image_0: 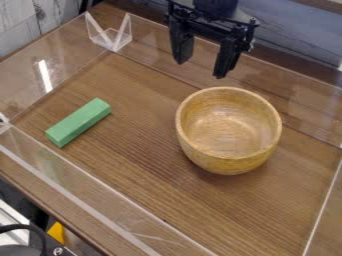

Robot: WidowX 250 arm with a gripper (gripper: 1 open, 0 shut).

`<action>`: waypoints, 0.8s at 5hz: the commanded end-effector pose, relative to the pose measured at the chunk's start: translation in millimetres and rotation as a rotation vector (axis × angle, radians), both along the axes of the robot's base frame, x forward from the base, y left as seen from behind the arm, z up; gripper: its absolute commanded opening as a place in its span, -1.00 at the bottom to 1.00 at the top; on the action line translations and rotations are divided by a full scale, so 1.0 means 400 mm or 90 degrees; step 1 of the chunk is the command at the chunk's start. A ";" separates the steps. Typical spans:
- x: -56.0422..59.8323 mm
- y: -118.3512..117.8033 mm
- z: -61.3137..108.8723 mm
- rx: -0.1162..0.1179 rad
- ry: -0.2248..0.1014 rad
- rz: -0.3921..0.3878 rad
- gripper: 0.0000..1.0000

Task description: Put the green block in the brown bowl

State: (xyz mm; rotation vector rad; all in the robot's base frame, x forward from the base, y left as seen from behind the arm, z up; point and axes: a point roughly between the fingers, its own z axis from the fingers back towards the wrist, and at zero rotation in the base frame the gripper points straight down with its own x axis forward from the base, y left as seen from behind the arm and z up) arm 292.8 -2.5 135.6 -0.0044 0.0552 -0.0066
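While the gripper [211,57] hung at the top centre, fingers spread wide, one green block [79,123] lay at left. One brown bowl [229,130]: stood right of centre, upright.

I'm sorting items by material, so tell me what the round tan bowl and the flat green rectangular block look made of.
The round light tan bowl looks like smooth wood, judging by faint grain on its walls. The flat, elongated green block has a matte, even colour without visible grain; it could be painted wood, foam or plastic.
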 end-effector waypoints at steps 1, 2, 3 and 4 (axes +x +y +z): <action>-0.016 0.028 -0.006 0.001 -0.001 0.002 1.00; -0.061 0.093 -0.026 0.006 0.002 0.010 1.00; -0.113 0.186 -0.034 0.017 -0.008 0.019 1.00; -0.159 0.284 -0.051 0.032 -0.026 0.033 1.00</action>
